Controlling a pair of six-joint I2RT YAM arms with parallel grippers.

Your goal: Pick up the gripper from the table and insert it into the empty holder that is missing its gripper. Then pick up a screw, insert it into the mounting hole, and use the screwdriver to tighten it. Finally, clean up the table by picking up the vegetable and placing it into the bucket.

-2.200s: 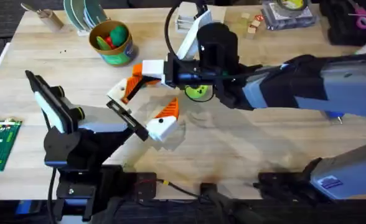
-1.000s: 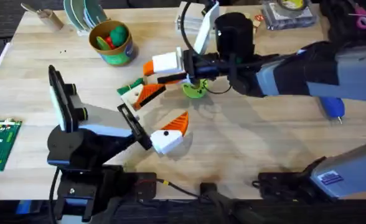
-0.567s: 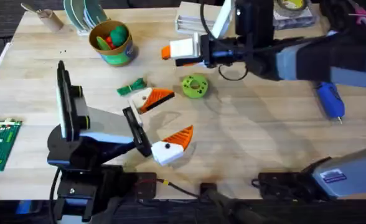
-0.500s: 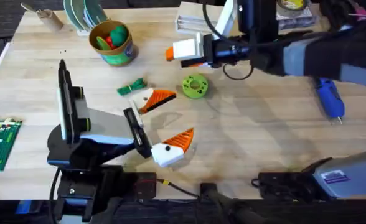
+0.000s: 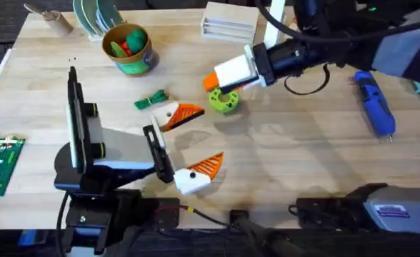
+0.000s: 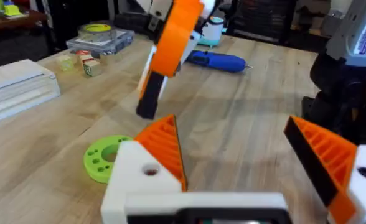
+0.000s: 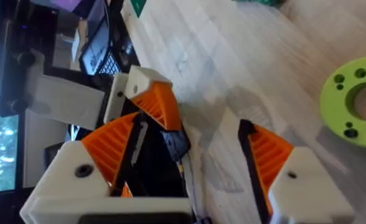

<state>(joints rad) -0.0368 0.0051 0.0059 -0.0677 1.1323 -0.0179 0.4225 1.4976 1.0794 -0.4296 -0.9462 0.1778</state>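
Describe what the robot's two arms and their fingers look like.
Both arms are black and grey with black cables. The left gripper and right gripper are white blocks with dark screw holes, and their fingers carry orange ribbed pads. A blue-and-white label marks the right arm's base.

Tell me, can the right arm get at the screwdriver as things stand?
Probably yes. The screwdriver lies bare on the table on the right arm's own side, with nothing on or against it. The right gripper hangs over the lime-green disc, fingers open and empty, so it only needs to swing back.
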